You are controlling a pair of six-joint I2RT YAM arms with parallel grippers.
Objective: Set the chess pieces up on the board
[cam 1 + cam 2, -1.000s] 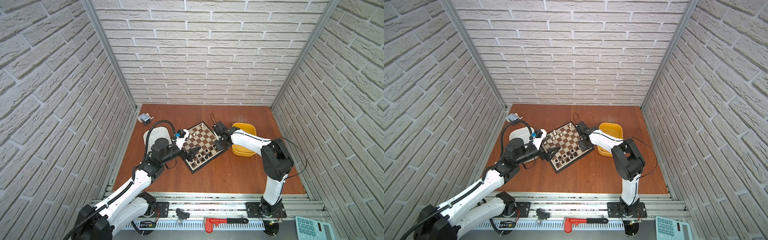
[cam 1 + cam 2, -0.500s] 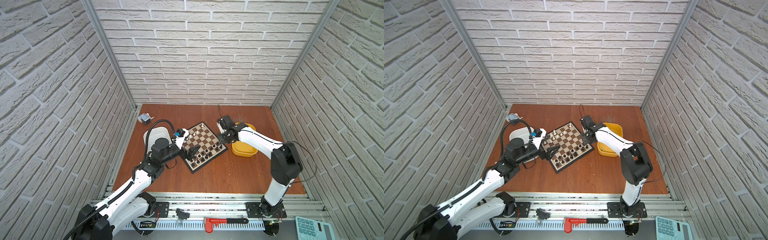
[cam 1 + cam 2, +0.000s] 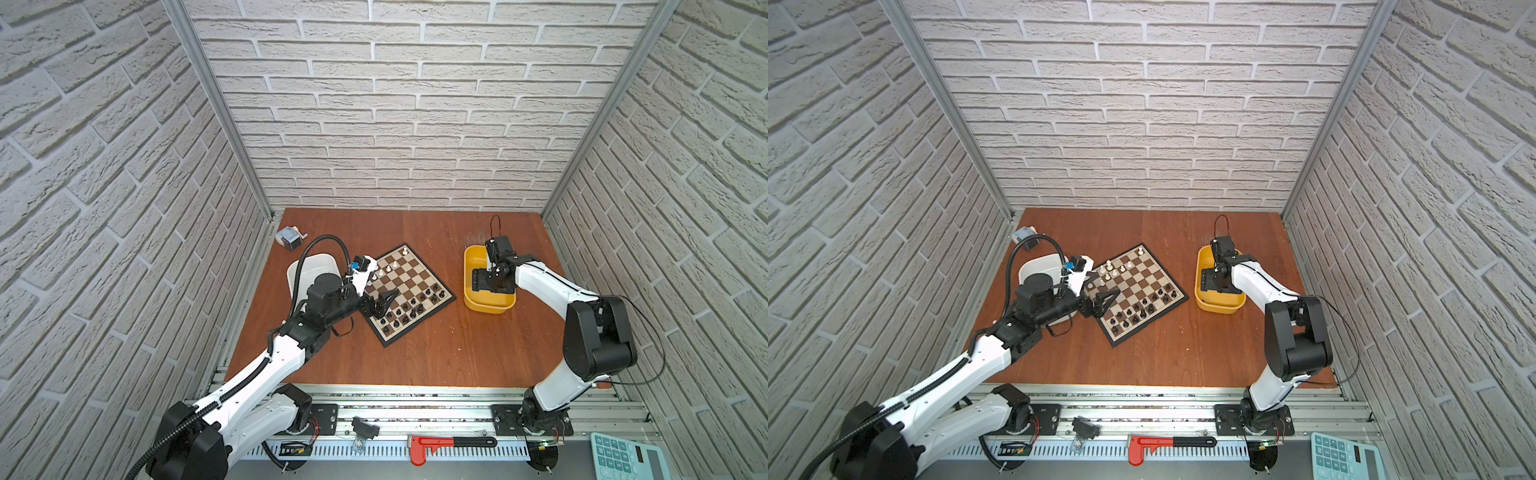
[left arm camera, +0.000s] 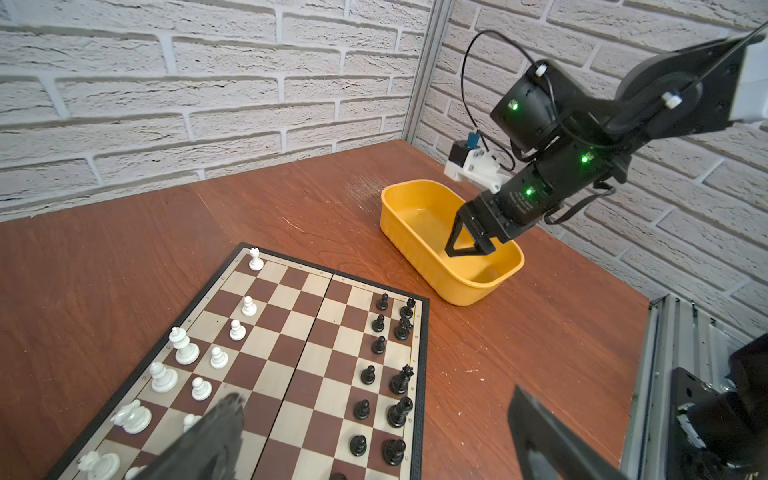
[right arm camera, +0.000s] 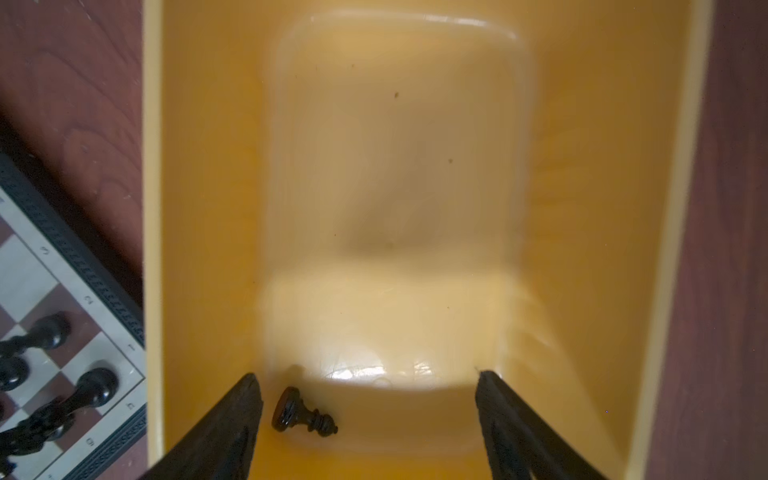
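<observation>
On the wooden tabletop, the board lies turned at an angle, between a white tub on its left and a yellow tub on its right. Black chess pieces stand in two rows along the board's front-right edge. White chess pieces stand along the opposite edge, with gaps between them.

The right jaws point down into the yellow tub and stand wide apart, holding nothing. In the right wrist view, one black chess piece lies on its side on the tub floor. It is between the two fingers, just beside one of them and well apart from the other. A corner of the board with upright black pieces shows beside the tub.

The left jaws hang above the board's left edge, over the white side. They too are spread wide, with nothing between them.
</observation>
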